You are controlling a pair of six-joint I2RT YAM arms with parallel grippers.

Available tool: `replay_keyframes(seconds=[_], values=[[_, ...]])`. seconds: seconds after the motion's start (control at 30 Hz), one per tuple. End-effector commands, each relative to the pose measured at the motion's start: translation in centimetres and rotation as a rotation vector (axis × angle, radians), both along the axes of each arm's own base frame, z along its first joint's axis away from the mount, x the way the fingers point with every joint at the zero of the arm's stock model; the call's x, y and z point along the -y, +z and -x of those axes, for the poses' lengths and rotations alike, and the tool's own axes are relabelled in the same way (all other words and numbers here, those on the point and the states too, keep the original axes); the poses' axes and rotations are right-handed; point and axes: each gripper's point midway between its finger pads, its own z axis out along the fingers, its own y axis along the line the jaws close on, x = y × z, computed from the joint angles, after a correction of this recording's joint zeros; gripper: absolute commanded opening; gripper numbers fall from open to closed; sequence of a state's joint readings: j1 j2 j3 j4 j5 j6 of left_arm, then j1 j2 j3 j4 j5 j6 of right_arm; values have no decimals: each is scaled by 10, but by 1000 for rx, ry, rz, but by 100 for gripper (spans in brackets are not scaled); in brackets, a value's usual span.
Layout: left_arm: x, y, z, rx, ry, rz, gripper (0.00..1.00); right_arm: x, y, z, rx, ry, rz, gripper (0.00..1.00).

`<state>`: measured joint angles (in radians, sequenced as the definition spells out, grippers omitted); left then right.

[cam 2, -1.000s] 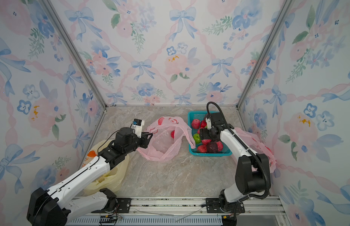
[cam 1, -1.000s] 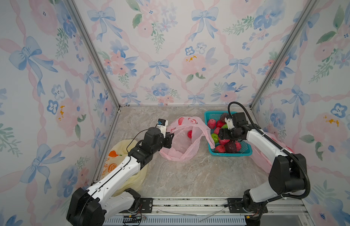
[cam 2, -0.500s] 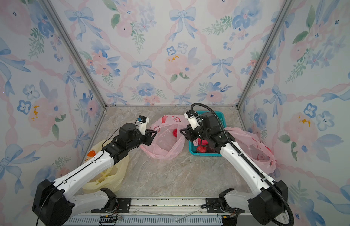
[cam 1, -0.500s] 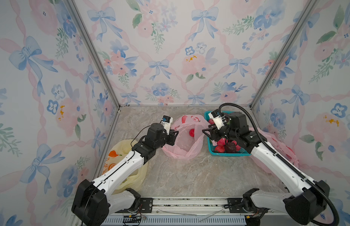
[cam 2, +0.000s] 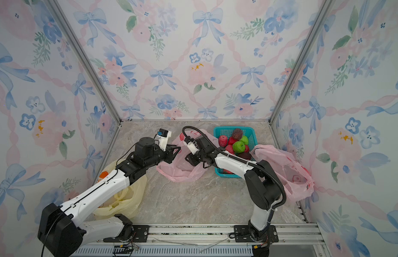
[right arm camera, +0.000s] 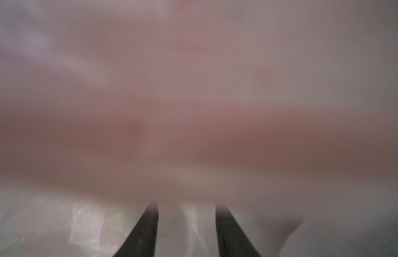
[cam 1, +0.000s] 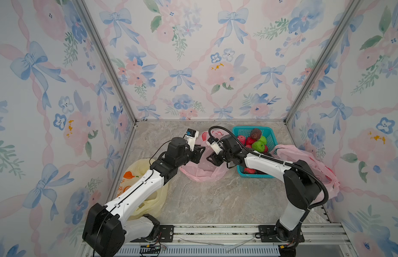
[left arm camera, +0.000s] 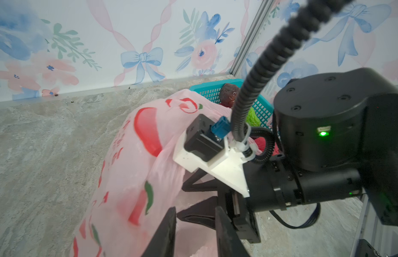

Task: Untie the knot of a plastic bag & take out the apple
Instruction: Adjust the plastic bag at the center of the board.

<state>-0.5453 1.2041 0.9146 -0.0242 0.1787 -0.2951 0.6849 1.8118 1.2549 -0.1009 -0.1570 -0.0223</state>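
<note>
The pink plastic bag [cam 1: 202, 171] lay near the table's back edge, just beside the teal basket [cam 1: 268, 135] of fruit. The left gripper [cam 1: 199, 152] was part-open by the bag, holding nothing. The right gripper [cam 1: 212, 159] reached into the mouth, jaws part-open; any grasp could not be confirmed. The knot appeared undone; the apple was hidden, extraction apparently remaining.

Pink bag [right arm camera: 193, 100] film blurs the right wrist view.
</note>
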Motion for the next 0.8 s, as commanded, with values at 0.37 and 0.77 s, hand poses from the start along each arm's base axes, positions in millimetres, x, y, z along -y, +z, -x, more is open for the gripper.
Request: replay_keyframes(seconds=[0.37, 0.77], values=[[-8, 0, 0, 16, 32, -37, 37, 51, -26, -63, 66, -397, 152, 47], [-73, -42, -42, -55, 308, -6, 60, 109, -49, -58, -109, -520, 191, 52]])
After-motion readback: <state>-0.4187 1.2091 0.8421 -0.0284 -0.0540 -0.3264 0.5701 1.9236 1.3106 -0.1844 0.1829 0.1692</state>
